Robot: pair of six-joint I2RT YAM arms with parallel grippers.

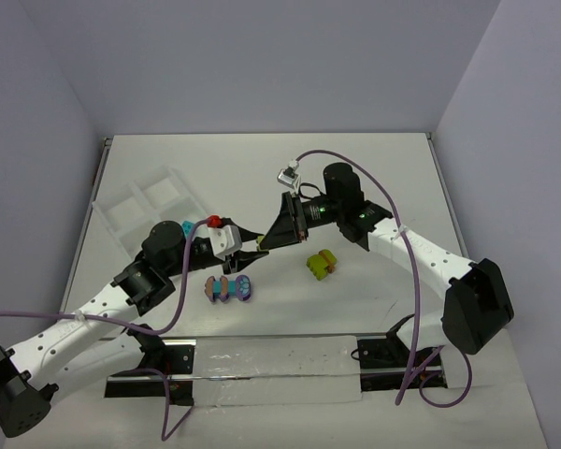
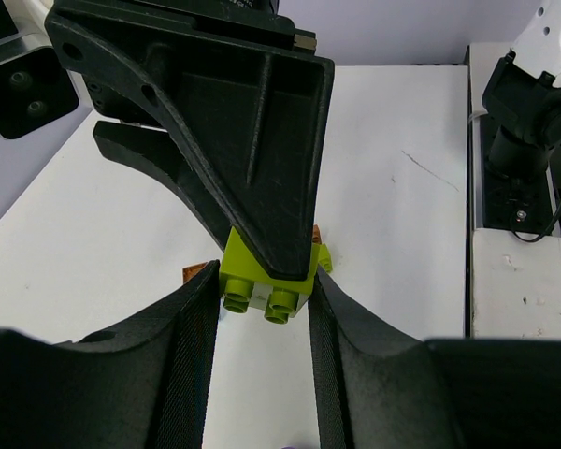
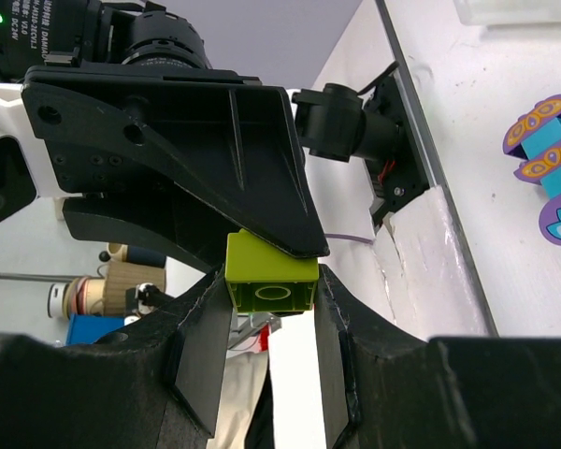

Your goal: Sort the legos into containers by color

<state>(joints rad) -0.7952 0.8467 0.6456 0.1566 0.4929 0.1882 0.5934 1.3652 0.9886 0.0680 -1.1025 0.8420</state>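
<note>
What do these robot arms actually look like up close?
The left arm and right arm are white segments with chunky black joints, each trailing a purple cable. The left claw and right claw each have two black wedge-shaped fingers.

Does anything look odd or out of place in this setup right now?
Yes. The left gripper and right gripper both clamp one lime green brick in mid-air between them, odd for a sorting move. The white tray also sits skewed to the table edges.

Top cam overhead; wrist cams close-up, opposed, both on lime brick (image 2: 259,279).
</note>
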